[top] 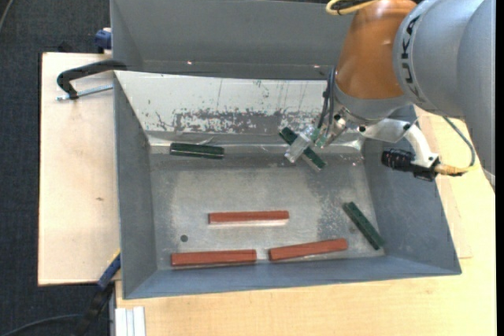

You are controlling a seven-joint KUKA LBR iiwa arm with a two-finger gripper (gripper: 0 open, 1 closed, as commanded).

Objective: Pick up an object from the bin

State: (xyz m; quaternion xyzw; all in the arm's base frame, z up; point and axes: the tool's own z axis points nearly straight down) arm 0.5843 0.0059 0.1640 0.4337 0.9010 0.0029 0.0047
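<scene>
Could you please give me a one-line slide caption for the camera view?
KUKA arm's pincer over a dark green bar at the bin's back wall; three red-brown bars lie nearer the front.

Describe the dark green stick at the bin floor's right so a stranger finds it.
In the grey bin, look at the floor's right edge, by the sloping wall. The dark green stick lies slantwise there, beside a red-brown bar's right end; it is darker and thinner.

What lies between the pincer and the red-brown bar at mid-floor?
Nothing; the camera view shows bare bin floor from the pincer to that red-brown bar.
</scene>
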